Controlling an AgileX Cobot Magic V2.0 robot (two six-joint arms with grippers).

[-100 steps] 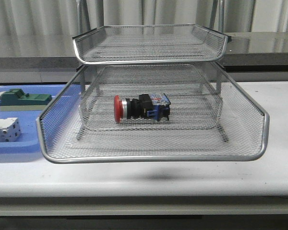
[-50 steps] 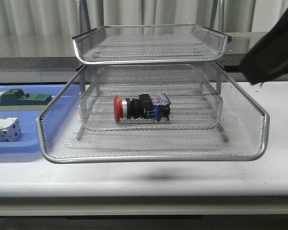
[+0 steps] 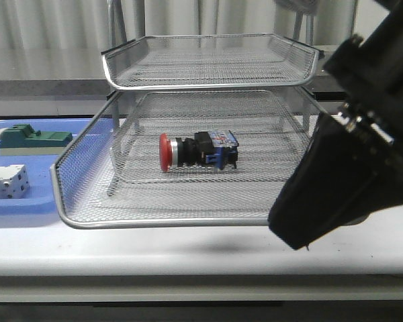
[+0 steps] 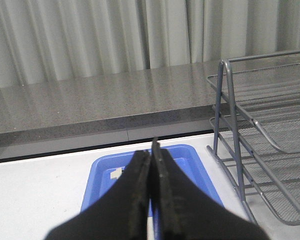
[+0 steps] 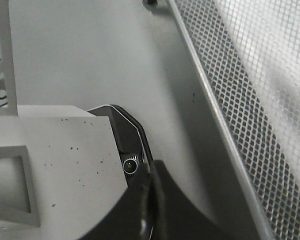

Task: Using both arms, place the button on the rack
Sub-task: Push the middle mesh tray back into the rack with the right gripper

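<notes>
The button (image 3: 198,151), with a red head and black-and-blue body, lies on its side in the pulled-out middle tray of the silver wire-mesh rack (image 3: 188,221). My right arm (image 3: 356,154) fills the right foreground of the front view and hides the rack's front right corner. My right gripper (image 5: 151,167) is shut and empty, over the table beside the rack's rim (image 5: 205,95). My left gripper (image 4: 151,150) is shut and empty, short of the blue tray (image 4: 102,185), left of the rack frame (image 4: 225,100). The left arm is not in the front view.
A flat blue tray (image 3: 27,208) left of the rack holds a green block (image 3: 30,139) and a white-grey terminal block (image 3: 7,181). A grey ledge and curtains stand behind the table.
My right arm has swung in from the upper right, down and leftward, and now covers the rack's front right corner. The button and rack have not moved.
</notes>
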